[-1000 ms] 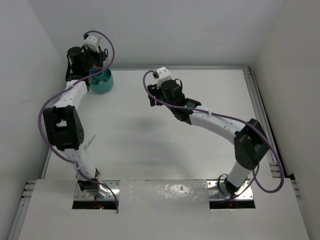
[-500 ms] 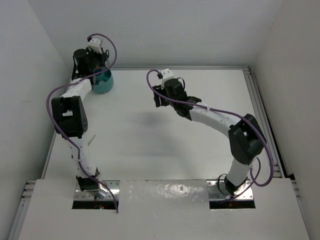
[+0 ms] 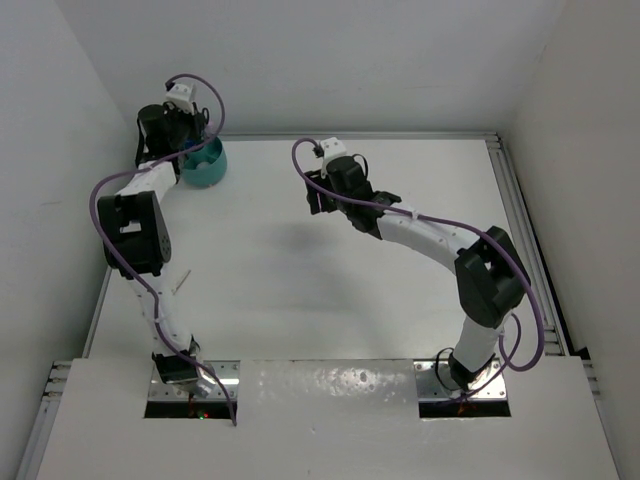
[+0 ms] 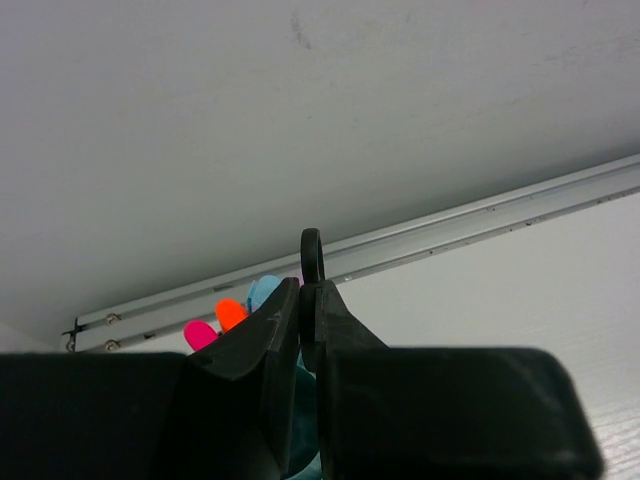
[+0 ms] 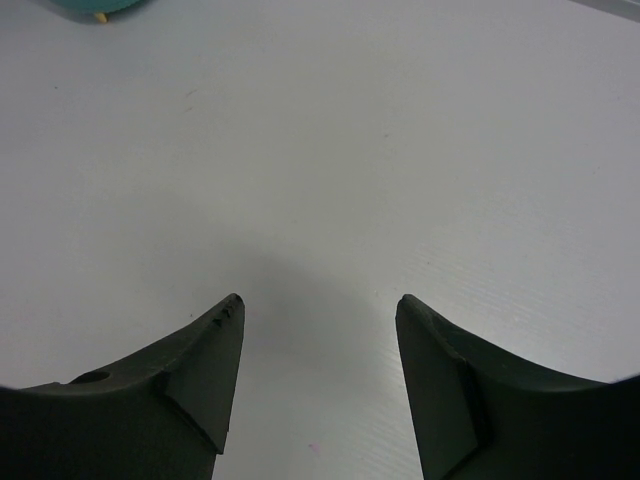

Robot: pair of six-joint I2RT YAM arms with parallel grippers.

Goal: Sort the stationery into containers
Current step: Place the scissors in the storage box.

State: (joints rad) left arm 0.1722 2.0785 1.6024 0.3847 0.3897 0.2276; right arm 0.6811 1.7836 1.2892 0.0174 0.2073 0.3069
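Observation:
The teal cup (image 3: 205,165) stands at the far left corner of the table. My left gripper (image 3: 186,135) hovers at its far-left rim. In the left wrist view that gripper (image 4: 308,290) is shut on the black scissors (image 4: 312,255), whose handle loop sticks up between the fingertips. Pink (image 4: 199,334), orange (image 4: 230,313) and light-blue (image 4: 262,292) marker tops stand in the cup behind the fingers. My right gripper (image 3: 318,200) is open and empty above bare table near the middle; it is also open in the right wrist view (image 5: 318,305). The erasers are not visible.
The back wall and an aluminium rail (image 4: 480,215) run just behind the cup. The cup's lower edge (image 5: 100,8) shows at the top left of the right wrist view. A metal rail (image 3: 515,200) lines the table's right edge.
My left arm has lowered and swung its elbow toward the cup, with the gripper staying over the cup's far-left rim. My right gripper moved slightly right, then held still.

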